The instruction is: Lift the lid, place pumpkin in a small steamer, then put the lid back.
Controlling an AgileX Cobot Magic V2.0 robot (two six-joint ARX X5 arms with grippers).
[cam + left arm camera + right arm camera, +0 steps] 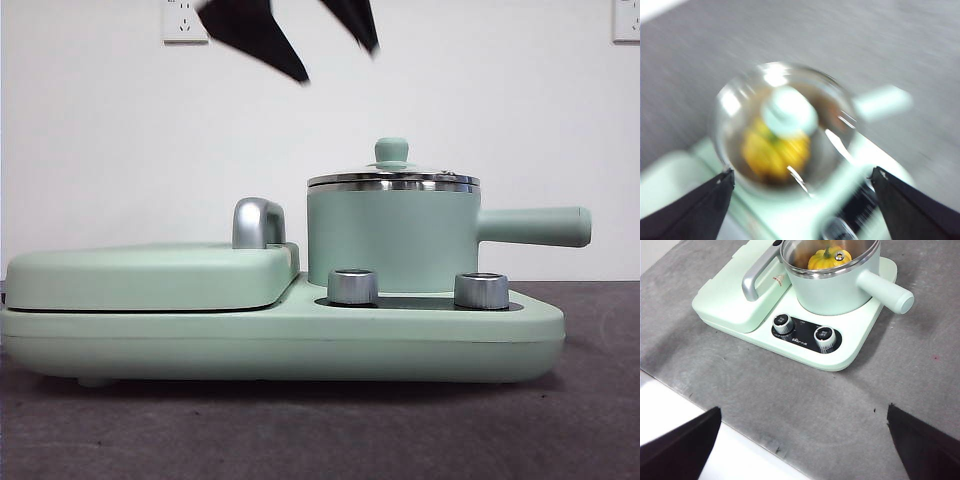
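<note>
Two end effectors: both released, empty.
Left end effector [800,180]: above lid [392,176].
Lid: seated on small steamer [390,240].
Pumpkin [828,259]: inside steamer.
Right end effector [802,437]: over desk [790,410].

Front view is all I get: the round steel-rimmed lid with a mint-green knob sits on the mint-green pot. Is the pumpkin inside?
Observer: Yes. The right wrist view shows the small glossy yellow-orange pumpkin inside the mint-green steamer pot, seen through the glass lid.
Operator: Black tips at my top edge. Which arm?
Observer: Left tool. Its blurred view looks down on the mint-green knob, jaws open wide, nothing held.
Operator: Right arm?
Observer: Right tool is open, back from the appliance, above the grey table near its edge.
</note>
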